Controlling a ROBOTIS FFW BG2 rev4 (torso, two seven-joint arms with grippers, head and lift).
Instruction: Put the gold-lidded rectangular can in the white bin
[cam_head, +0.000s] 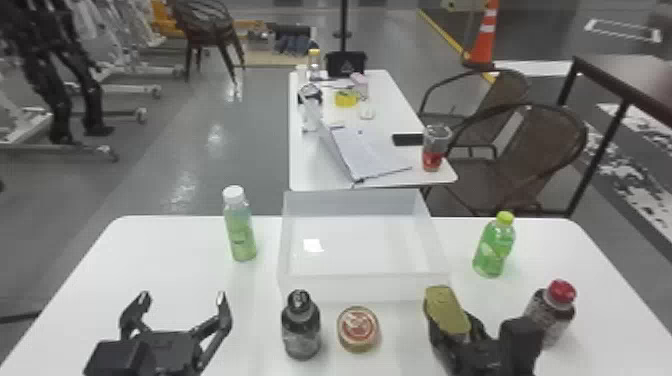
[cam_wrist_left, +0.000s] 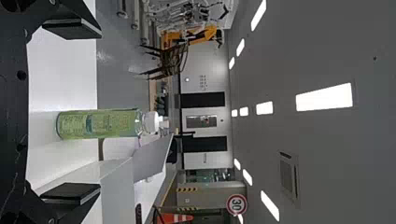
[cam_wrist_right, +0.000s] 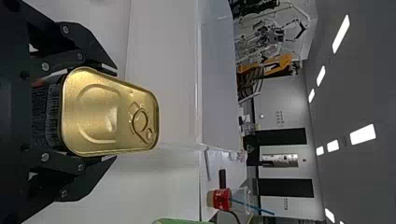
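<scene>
R claw (cam_head: 457, 331) held the can (cam_head: 444, 302) at bin's (cam_head: 360, 288) near R corner. L claw (cam_head: 182, 296) was wide. Gaps lay btwn bin & L green btl (cam_head: 241, 232), bin & R green btl (cam_head: 492, 252). Can's lower part & red-cap btl (cam_head: 562, 292) were part-hid by R claw. Dark btl (cam_head: 301, 327) & jar (cam_head: 358, 328) stood nr bin's near wall.

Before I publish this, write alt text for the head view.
The right end effector grips a gold-lidded rectangular can near a white bin's front right corner. Four bottles and a round tin stand around the bin on a white table; the left end effector is open.
</scene>
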